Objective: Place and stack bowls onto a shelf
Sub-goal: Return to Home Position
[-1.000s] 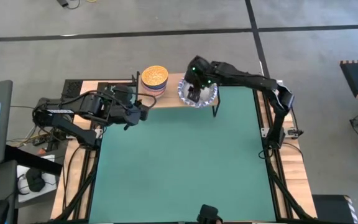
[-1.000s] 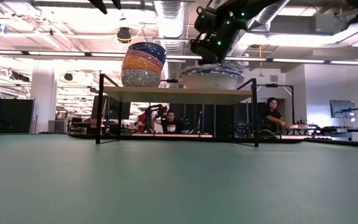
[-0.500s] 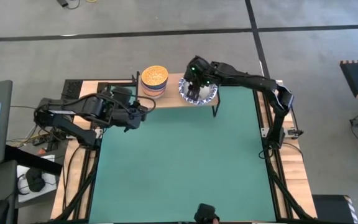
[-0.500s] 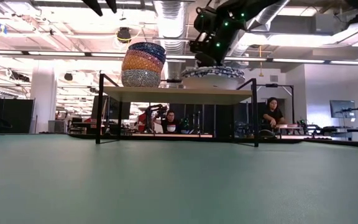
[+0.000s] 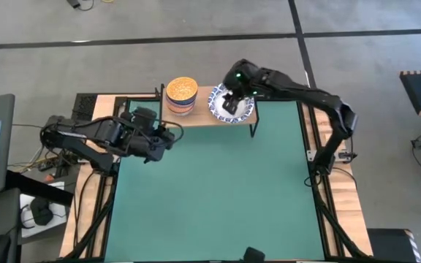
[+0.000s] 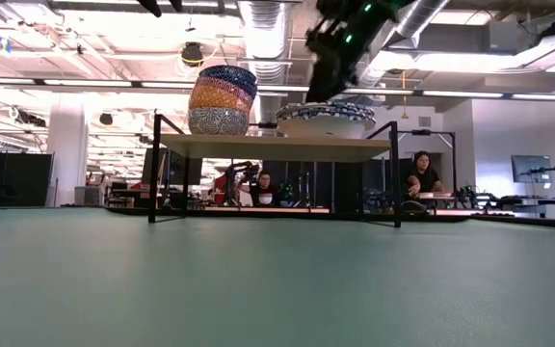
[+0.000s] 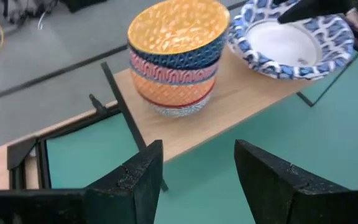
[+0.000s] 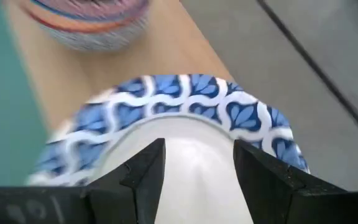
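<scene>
The shelf (image 5: pixel 203 117), a wooden plank on black legs, stands at the table's far edge. On its left half is a stack of small bowls (image 7: pixel 176 59) with a yellow-orange inside on top (image 5: pixel 182 93) (image 6: pixel 222 99). On its right half sits a wide white bowl with a blue lattice rim (image 5: pixel 234 109) (image 6: pixel 326 114) (image 7: pixel 291 40); whether more lie under it I cannot tell. My right gripper (image 8: pixel 197 165) (image 5: pixel 232 98) is open just above this bowl's inside. My left gripper (image 7: pixel 197 180) (image 5: pixel 159 137) is open, over the table just near-left of the shelf.
The green table top (image 5: pixel 210 197) lies between the shelf and the near edge. Wooden side rails and cables (image 5: pixel 86 183) run along the table's left. In the low view, people sit at desks (image 6: pixel 417 178) in the room behind.
The wide white bowl was already on the shelf's right half and now sits level on the plank. My right gripper then rose off it. My left gripper drifted slightly toward the near edge.
</scene>
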`<action>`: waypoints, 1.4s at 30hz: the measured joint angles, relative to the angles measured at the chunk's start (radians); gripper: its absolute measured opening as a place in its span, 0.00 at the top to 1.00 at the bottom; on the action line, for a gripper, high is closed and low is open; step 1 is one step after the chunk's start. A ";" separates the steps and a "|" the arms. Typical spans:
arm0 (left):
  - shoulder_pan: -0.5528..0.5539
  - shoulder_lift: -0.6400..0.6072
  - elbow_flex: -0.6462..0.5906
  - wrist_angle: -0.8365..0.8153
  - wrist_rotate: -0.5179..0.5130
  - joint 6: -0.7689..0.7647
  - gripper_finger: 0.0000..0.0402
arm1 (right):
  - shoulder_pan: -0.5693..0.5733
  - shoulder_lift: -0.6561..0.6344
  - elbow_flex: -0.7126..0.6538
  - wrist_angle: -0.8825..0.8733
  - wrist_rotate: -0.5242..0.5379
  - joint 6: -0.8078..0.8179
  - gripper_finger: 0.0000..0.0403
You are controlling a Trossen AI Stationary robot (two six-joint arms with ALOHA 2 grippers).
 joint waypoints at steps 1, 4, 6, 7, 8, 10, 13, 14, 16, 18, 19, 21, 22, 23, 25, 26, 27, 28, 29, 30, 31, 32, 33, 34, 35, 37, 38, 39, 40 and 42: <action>-0.015 0.000 0.000 0.000 -0.014 0.001 0.55 | 0.001 -0.023 0.000 -0.011 -0.025 0.019 0.47; -0.055 0.000 0.000 0.019 -0.064 0.001 0.58 | 0.012 -0.093 0.000 -0.017 -0.097 0.074 0.47; -0.074 0.000 0.000 0.074 -0.075 0.024 0.61 | 0.027 -0.142 -0.017 -0.015 -0.134 0.107 0.47; -0.085 0.000 0.000 0.106 -0.077 0.054 0.62 | 0.038 -0.163 -0.031 -0.009 -0.151 0.123 0.47; -0.095 0.000 0.000 0.142 -0.079 0.086 0.64 | 0.048 -0.184 -0.049 -0.005 -0.169 0.138 0.48; -0.114 0.002 0.000 0.215 -0.084 0.157 0.67 | 0.075 -0.224 -0.104 0.031 -0.202 0.175 0.49; -0.135 0.012 -0.026 0.339 -0.097 0.271 0.72 | 0.126 -0.294 -0.210 0.132 -0.250 0.240 0.53; -0.140 0.013 -0.044 0.379 -0.095 0.305 0.74 | 0.145 -0.320 -0.252 0.176 -0.259 0.260 0.55; -0.141 0.012 -0.086 0.481 -0.087 0.361 0.77 | 0.186 -0.362 -0.345 0.289 -0.268 0.303 0.58; -0.139 0.012 -0.132 0.585 -0.071 0.420 0.81 | 0.225 -0.394 -0.434 0.384 -0.270 0.356 0.62; -0.134 0.012 -0.153 0.634 -0.046 0.449 0.83 | 0.246 -0.406 -0.472 0.427 -0.270 0.387 0.64; -0.122 0.013 -0.187 0.729 0.026 0.512 0.86 | 0.290 -0.436 -0.534 0.512 -0.268 0.436 0.69; -0.113 0.013 -0.205 0.793 0.069 0.552 0.88 | 0.314 -0.453 -0.556 0.548 -0.266 0.458 0.71; -0.106 0.012 -0.220 0.854 0.115 0.597 0.90 | 0.339 -0.468 -0.570 0.577 -0.256 0.475 0.73; -0.089 0.012 -0.253 0.972 0.230 0.695 0.93 | 0.392 -0.493 -0.587 0.608 -0.200 0.497 0.77; -0.077 0.013 -0.270 1.037 0.307 0.750 0.95 | 0.422 -0.503 -0.593 0.616 -0.160 0.502 0.79; -0.067 0.012 -0.289 1.114 0.382 0.802 0.97 | 0.449 -0.511 -0.593 0.620 -0.120 0.501 0.81; -0.058 0.012 -0.307 1.187 0.447 0.846 0.98 | 0.475 -0.518 -0.593 0.632 -0.087 0.499 0.82; -0.050 0.012 -0.323 1.253 0.504 0.884 0.99 | 0.498 -0.527 -0.593 0.645 -0.062 0.493 0.84; -0.041 0.012 -0.339 1.317 0.548 0.912 0.99 | 0.519 -0.538 -0.593 0.658 -0.050 0.482 0.85; -0.035 0.012 -0.355 1.374 0.578 0.938 0.99 | 0.535 -0.552 -0.593 0.660 -0.047 0.464 0.87; -0.029 0.012 -0.367 1.413 0.594 0.954 0.99 | 0.548 -0.569 -0.593 0.649 -0.046 0.441 0.89; -0.024 0.012 -0.372 1.429 0.599 0.966 1.00 | 0.559 -0.591 -0.593 0.619 -0.045 0.416 0.91; -0.020 0.012 -0.373 1.430 0.601 0.978 1.00 | 0.567 -0.616 -0.593 0.575 -0.034 0.398 0.93; -0.018 0.010 -0.373 1.426 0.601 0.989 1.00 | 0.573 -0.642 -0.593 0.531 -0.016 0.395 0.94; -0.017 -0.003 -0.373 1.403 0.601 1.008 1.00 | 0.580 -0.701 -0.593 0.460 0.023 0.394 0.96; -0.018 -0.012 -0.373 1.390 0.601 1.015 1.00 | 0.584 -0.732 -0.593 0.432 0.039 0.392 0.96; -0.019 -0.023 -0.373 1.369 0.602 1.023 1.00 | 0.592 -0.766 -0.594 0.411 0.055 0.393 0.96; -0.020 -0.033 -0.373 1.339 0.602 1.028 1.00 | 0.601 -0.798 -0.602 0.411 0.060 0.393 0.96; -0.025 -0.051 -0.385 1.308 0.595 1.022 1.00 | 0.626 -0.871 -0.634 0.422 0.082 0.394 0.95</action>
